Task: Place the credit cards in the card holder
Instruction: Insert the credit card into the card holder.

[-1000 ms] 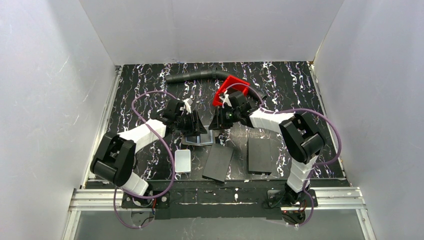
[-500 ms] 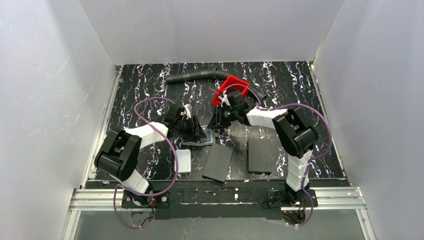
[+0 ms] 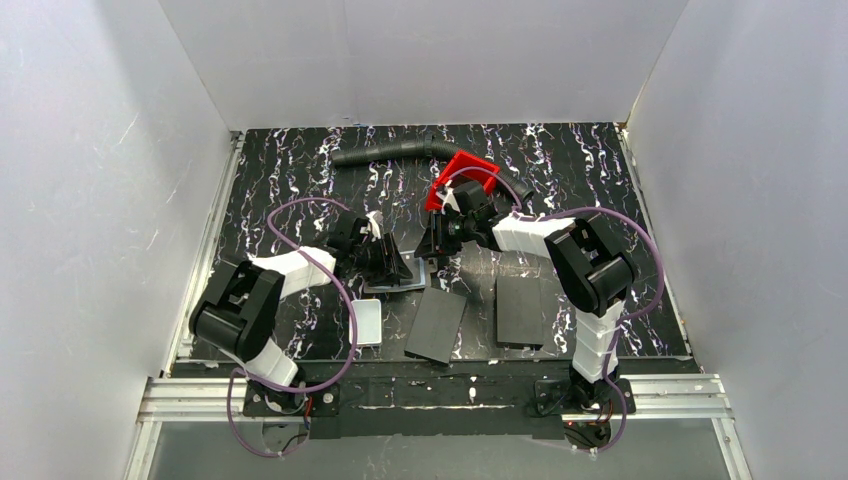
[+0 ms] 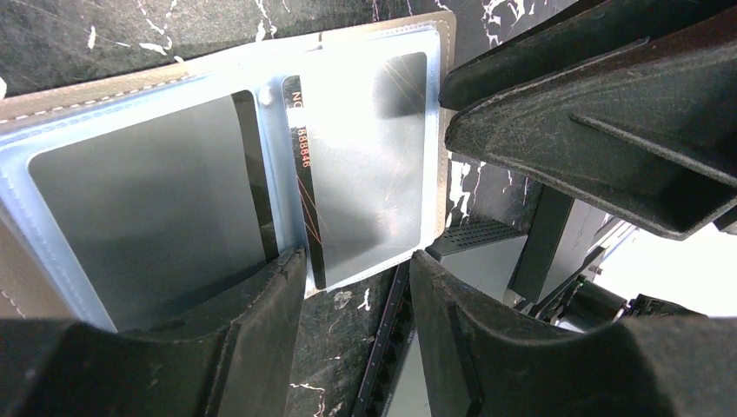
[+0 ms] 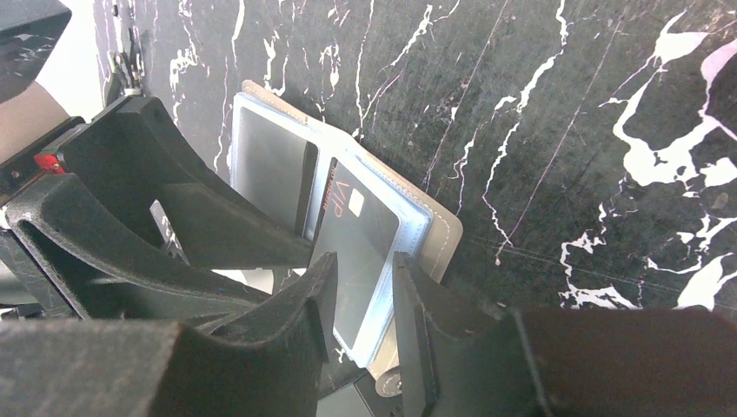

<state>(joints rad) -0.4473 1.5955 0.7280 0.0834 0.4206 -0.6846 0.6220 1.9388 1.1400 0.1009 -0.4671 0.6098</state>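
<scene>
wrist views alone show credit card [image 5: 361,226] sleeved in card holder [image 4: 130,174]; left gripper [image 4: 356,265] spread, right gripper [image 5: 363,269] unclear.

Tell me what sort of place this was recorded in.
Probably an enclosed lab robot cell: white panel walls box in a black marbled tabletop, with two arms bolted to an aluminium rail.

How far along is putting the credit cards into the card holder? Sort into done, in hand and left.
Done: the card holder lies open with a grey card in one clear pocket. In hand: the VIP card sits in the next pocket, the right gripper straddling its end, the left gripper at the holder's edge, both jaws apart. Left: no loose card shows; whether more remain I cannot tell.
</scene>
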